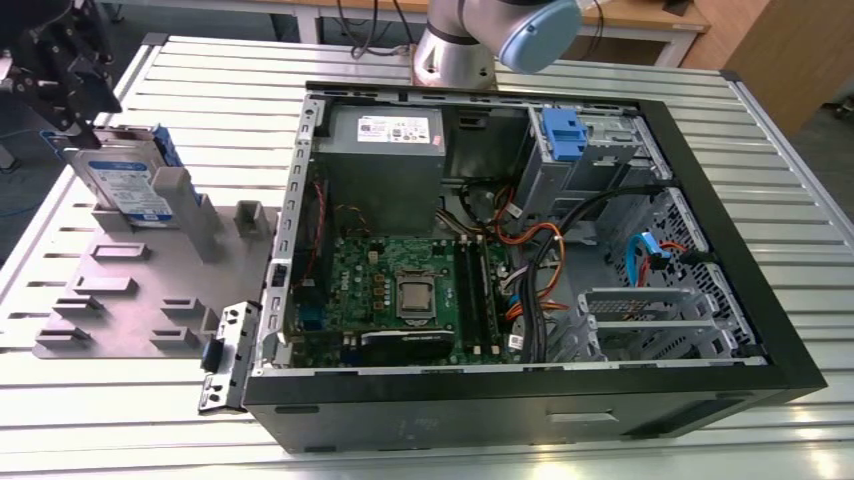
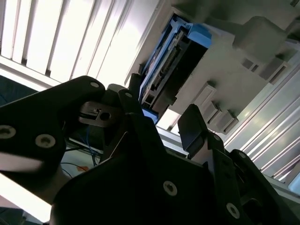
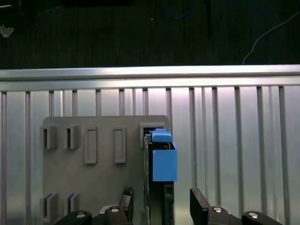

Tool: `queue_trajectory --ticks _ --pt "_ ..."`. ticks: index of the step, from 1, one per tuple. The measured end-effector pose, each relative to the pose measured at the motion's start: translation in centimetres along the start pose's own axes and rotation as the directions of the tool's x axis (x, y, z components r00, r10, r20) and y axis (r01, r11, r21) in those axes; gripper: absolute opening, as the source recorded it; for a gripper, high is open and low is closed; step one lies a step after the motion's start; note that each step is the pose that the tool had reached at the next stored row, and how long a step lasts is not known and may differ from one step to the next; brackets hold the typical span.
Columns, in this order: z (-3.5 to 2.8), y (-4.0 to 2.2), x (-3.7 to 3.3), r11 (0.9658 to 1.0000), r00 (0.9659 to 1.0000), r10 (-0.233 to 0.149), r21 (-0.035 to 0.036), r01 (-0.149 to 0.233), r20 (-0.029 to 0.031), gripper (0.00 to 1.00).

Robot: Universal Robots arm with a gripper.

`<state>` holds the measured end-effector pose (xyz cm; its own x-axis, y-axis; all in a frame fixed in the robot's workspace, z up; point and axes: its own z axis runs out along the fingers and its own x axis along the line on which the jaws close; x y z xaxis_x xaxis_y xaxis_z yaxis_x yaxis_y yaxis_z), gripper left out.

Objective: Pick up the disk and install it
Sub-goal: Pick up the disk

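Disk [image 1: 131, 188] held upright by fixture [image 1: 134, 290], exterior view's upper left, edges thus offered to tool [image 3: 161, 193] spread apart astride it

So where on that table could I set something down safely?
Bare ribbed metal table lies on the near side of the flat grey slotted plate, and beside the open black computer case at the exterior view's right. It's crowded inside the case and around the upright silver disk, which the open pincer straddles.

disk [image 1: 131, 185] upright on plate [image 1: 127, 305] | exterior view's left of case [image 1: 534, 400] | gripper [image 3: 161, 199] seemingly astride disk
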<state>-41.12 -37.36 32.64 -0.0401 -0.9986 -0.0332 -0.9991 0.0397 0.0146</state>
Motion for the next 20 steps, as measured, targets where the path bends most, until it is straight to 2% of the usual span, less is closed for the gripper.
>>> queue_trajectory --ticks 3,14,20 --pt "0.54 0.1 0.01 1.0 1.0 -0.002 0.0026 0.002 0.0 0.59" --pt "2.51 0.08 0.07 1.0 1.0 -0.004 0.0025 0.004 0.0 0.59" --pt "2.63 0.08 0.08 1.0 1.0 -0.004 0.0024 0.004 -0.0005 0.59"
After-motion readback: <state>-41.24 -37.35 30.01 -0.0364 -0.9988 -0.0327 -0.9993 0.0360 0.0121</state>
